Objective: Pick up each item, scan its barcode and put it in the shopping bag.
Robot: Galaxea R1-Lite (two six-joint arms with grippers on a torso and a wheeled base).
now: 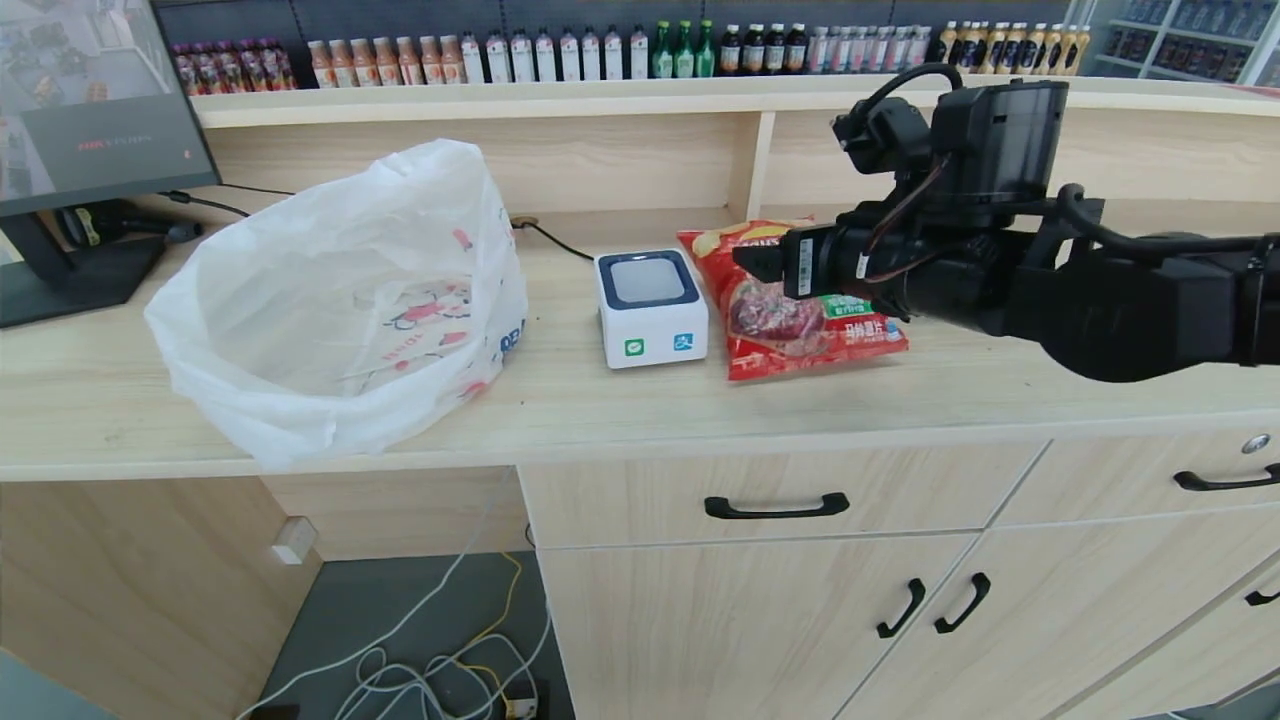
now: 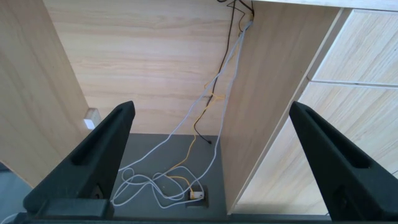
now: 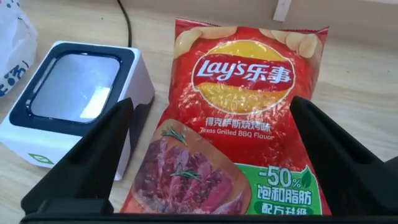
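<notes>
Counter (image 1: 560, 400) space in the head view holds the shopping bag (image 1: 340, 300) on the robot's left. Its mouth slumps wide toward the robot, so items can drop in, and no item can be made out inside. The scanner (image 1: 651, 305) stands next to it, window up. The chips bag (image 1: 800, 320) lies flat just beside the scanner, under the right gripper (image 1: 760, 265).

In the left wrist view, the left gripper (image 2: 211, 112) hangs below counter level with its fingers spread, holding nothing, above the floor cables (image 2: 161, 180).

In the right wrist view, the right gripper's fingers are spread wide on either side of the chips bag. They are not yet gripping it and are likely lined up for the pick.
</notes>
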